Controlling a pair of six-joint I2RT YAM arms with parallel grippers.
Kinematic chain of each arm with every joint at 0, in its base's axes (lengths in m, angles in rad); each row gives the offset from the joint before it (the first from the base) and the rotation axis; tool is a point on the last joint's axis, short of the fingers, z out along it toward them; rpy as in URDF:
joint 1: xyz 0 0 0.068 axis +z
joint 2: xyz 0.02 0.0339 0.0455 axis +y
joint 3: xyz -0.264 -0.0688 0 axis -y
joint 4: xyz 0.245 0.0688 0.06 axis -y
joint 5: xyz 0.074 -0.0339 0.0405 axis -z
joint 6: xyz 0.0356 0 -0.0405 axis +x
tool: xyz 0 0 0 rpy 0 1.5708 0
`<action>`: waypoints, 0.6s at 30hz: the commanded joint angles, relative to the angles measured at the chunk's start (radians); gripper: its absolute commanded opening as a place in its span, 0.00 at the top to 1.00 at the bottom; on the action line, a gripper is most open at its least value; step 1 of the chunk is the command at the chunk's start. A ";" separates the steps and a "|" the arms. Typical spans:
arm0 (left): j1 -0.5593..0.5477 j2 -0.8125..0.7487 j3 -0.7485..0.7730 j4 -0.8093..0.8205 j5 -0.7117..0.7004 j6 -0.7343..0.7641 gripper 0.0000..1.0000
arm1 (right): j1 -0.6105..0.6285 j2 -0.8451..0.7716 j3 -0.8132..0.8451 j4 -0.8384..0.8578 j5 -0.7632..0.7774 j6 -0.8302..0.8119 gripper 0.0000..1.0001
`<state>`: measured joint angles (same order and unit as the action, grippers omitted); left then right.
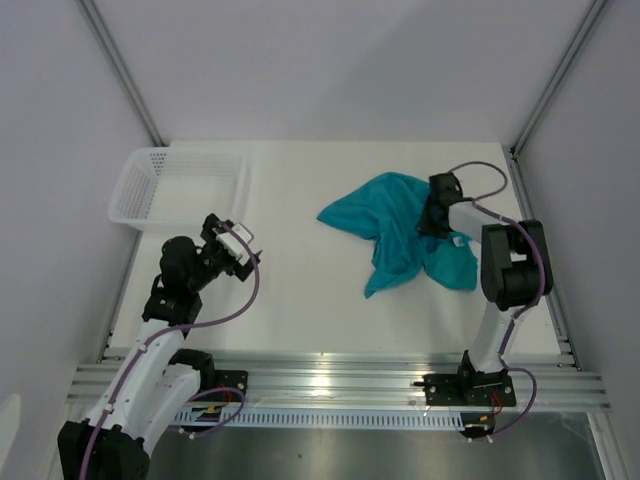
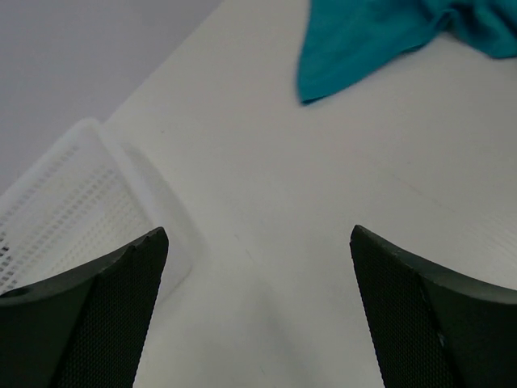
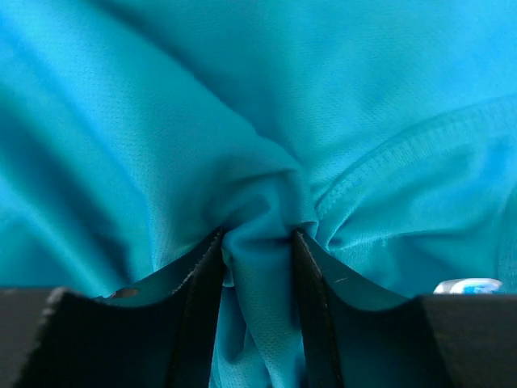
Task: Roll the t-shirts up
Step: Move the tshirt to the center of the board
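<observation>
The teal t-shirt (image 1: 400,235) lies crumpled on the white table at the right. My right gripper (image 1: 434,215) is down on its right part and is partly open around a bunched fold of the teal cloth (image 3: 258,242); the shirt fills the right wrist view, with a bit of the white neck label (image 3: 468,285) at the lower right. My left gripper (image 1: 238,250) is open and empty, held over bare table on the left. In the left wrist view (image 2: 257,242) a corner of the t-shirt (image 2: 363,40) shows far ahead.
A white plastic mesh basket (image 1: 180,187) stands at the back left, just beyond my left gripper; its corner shows in the left wrist view (image 2: 73,202). Grey walls enclose the table, and a metal rail (image 1: 330,380) runs along the near edge.
</observation>
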<state>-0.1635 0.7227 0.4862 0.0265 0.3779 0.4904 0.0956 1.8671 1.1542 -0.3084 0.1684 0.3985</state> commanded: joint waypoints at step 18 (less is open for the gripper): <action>-0.367 0.489 0.313 -0.473 0.135 0.342 0.24 | 0.135 -0.051 0.193 -0.211 -0.300 0.149 0.43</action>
<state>-0.5198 1.1694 0.7822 -0.4061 0.5285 0.7437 0.3004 1.9591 1.3918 -0.4274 -0.1139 0.5823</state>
